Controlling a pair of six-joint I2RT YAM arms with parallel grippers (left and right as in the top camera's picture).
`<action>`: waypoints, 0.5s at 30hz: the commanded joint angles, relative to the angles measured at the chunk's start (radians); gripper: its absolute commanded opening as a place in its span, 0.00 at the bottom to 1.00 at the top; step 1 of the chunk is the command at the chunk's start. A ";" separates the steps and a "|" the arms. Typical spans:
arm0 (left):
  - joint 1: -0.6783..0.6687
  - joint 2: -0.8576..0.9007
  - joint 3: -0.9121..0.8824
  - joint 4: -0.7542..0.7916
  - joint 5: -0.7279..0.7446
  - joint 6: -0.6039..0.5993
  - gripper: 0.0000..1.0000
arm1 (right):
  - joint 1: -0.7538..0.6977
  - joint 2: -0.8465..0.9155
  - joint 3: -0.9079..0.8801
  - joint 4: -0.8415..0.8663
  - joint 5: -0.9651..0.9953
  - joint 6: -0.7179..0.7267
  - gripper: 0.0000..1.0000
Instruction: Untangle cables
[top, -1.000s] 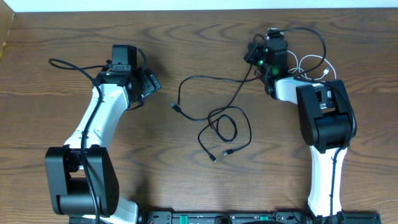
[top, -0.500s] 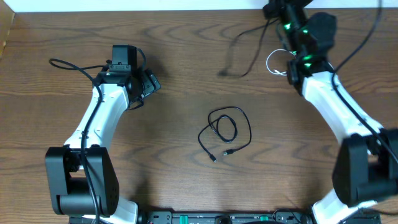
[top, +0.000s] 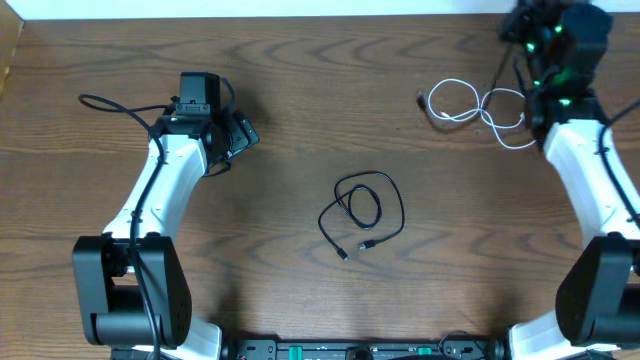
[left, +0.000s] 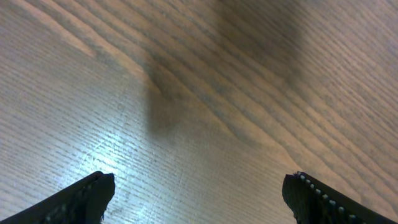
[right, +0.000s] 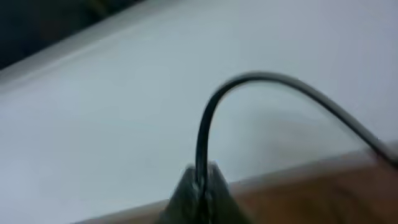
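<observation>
My right gripper (right: 202, 186) is clenched on a black cable (right: 249, 78) at the far edge of the table (top: 300, 60). The white cable (top: 481, 104) lies just beside it. A coiled black cable (top: 362, 210) sits in the middle. My left gripper (left: 199, 190) hangs released.

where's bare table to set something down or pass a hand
Widest bare patch: brown wooden table between the left claw, open, and the looped thin white cable, down to the coiled thin black cable. Also free: from that coil to the right arm. Crowded: the far right corner, white loops beside the right claw gripping another black cable.
</observation>
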 joint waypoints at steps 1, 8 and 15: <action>0.003 0.009 0.002 0.000 0.000 -0.002 0.91 | -0.050 -0.025 0.003 -0.158 0.014 0.154 0.01; 0.003 0.009 0.002 0.001 0.000 -0.003 0.91 | -0.146 -0.076 0.003 -0.558 0.014 0.163 0.01; 0.003 0.009 0.002 0.001 0.000 -0.006 0.91 | -0.224 -0.072 0.001 -0.999 0.085 0.163 0.01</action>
